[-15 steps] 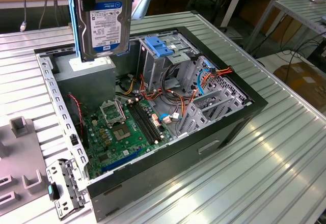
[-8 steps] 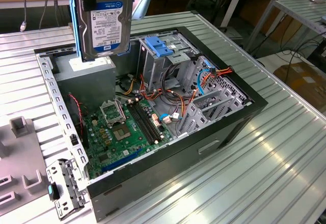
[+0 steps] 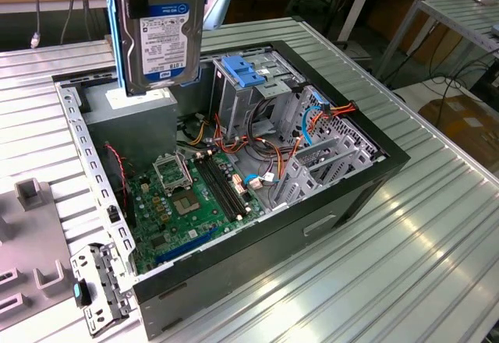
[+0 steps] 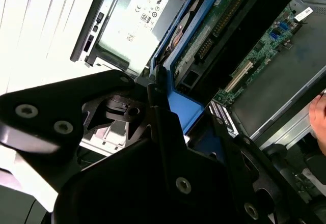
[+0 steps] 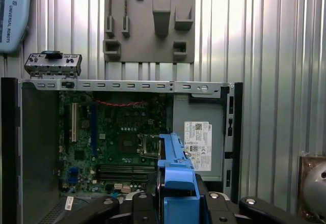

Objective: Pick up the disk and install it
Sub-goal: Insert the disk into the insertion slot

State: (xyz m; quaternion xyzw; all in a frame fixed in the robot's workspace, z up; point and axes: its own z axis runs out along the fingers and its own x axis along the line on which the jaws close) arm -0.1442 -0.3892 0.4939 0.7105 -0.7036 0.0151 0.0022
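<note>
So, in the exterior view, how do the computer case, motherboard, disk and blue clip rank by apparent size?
Computer case
then motherboard and disk, about alike, the raised disk maybe nearer the camera
blue clip smallest

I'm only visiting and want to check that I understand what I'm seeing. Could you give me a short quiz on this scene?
1. True or false: the disk already sits in the grey drive cage.
2. What holds the disk up? A) the gripper B) the metal table C) a cable
3. Fill in: the disk hangs label-side out above the open ____.

Key: 1 false; 2 A; 3 computer case.
</note>
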